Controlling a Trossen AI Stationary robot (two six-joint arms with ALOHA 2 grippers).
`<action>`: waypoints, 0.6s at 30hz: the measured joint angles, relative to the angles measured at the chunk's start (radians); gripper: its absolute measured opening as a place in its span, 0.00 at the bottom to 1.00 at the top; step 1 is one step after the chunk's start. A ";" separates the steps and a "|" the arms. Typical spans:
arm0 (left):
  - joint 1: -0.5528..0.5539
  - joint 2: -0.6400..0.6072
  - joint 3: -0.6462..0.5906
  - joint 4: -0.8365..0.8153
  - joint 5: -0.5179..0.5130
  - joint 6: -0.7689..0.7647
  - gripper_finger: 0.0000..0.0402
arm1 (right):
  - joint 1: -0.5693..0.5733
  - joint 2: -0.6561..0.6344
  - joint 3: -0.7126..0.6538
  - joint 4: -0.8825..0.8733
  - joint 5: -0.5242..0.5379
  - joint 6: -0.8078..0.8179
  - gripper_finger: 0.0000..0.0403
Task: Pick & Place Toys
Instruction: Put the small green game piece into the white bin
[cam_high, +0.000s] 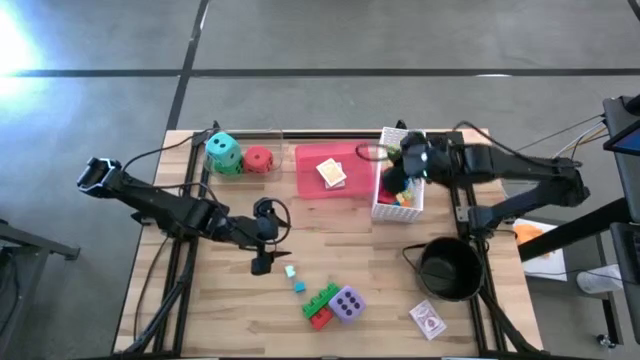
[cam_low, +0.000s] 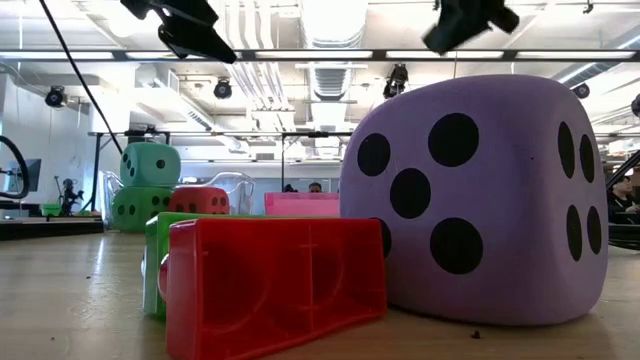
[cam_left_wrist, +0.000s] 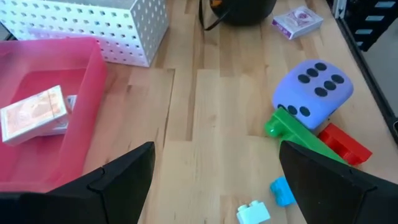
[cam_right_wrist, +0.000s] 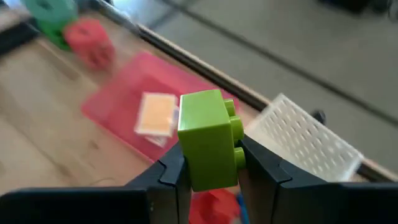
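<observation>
Gripping a lime-green brick (cam_right_wrist: 208, 138) between its fingers, the right claw (cam_right_wrist: 210, 163) hangs above the white mesh basket (cam_high: 385, 208), beside the pink tray (cam_high: 310, 180) holding a card pack (cam_high: 331, 173). The left claw (cam_left_wrist: 214, 180) stands wide over bare counter (cam_left_wrist: 205, 118), empty; two small blue bricks (cam_left_wrist: 268, 202) lie just ahead, the purple die (cam_left_wrist: 313, 90) farther on.

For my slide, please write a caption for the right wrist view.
Right gripper holds a green brick above the white basket, pink tray behind.
</observation>
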 joint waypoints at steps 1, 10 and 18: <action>0.000 -0.002 0.000 -0.008 0.000 0.000 0.86 | -0.040 0.003 0.005 -0.021 -0.036 0.000 0.24; 0.000 -0.003 -0.006 0.007 0.000 -0.024 0.86 | -0.359 0.033 -0.054 -0.079 -0.322 -0.057 0.24; 0.000 -0.003 -0.007 0.019 0.000 -0.024 0.86 | -0.459 0.186 -0.079 -0.082 -0.399 -0.145 0.24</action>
